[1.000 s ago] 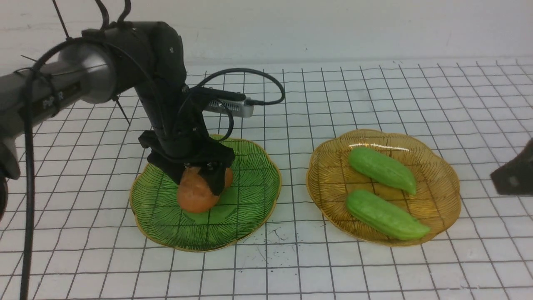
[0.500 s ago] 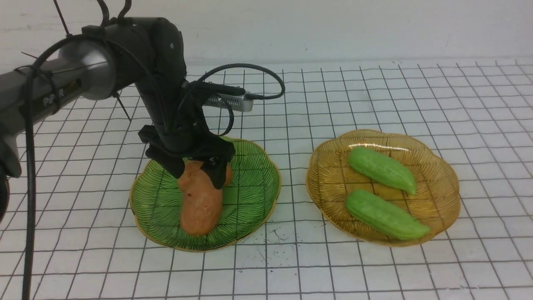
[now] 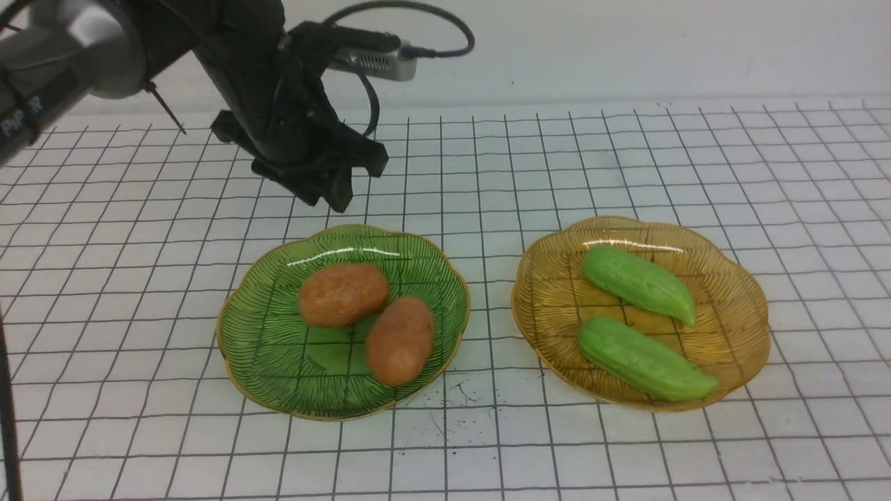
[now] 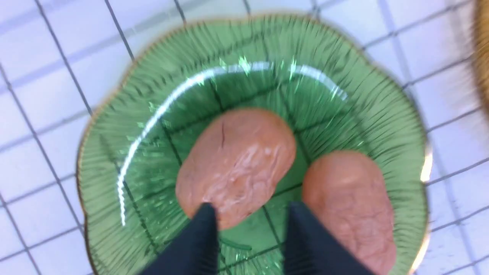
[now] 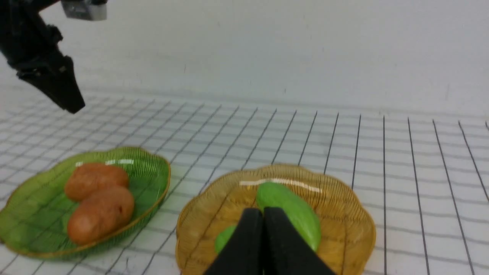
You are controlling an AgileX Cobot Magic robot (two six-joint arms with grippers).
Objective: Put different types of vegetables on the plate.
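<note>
Black and empty, the left gripper (image 3: 326, 198) hangs tilted above the far edge of the green plate (image 3: 278, 390), jaws slightly apart. Two orange-brown potatoes (image 3: 343, 294) (image 3: 400, 339) lie side by side on it. Two green cucumbers (image 3: 639, 282) (image 3: 644, 358) share the amber plate (image 3: 738, 306), while the right gripper (image 5: 263, 212) hovers away from it, jaws pressed together.

You see orange-brown potatoes (image 3: 343, 293) (image 3: 400, 339), your ribbed green plate (image 3: 278, 351) with its gold rim, light green cucumbers (image 3: 639, 283) (image 3: 644, 358), your ribbed amber plate (image 3: 738, 327), your white table (image 3: 626, 160) gridded in black
</note>
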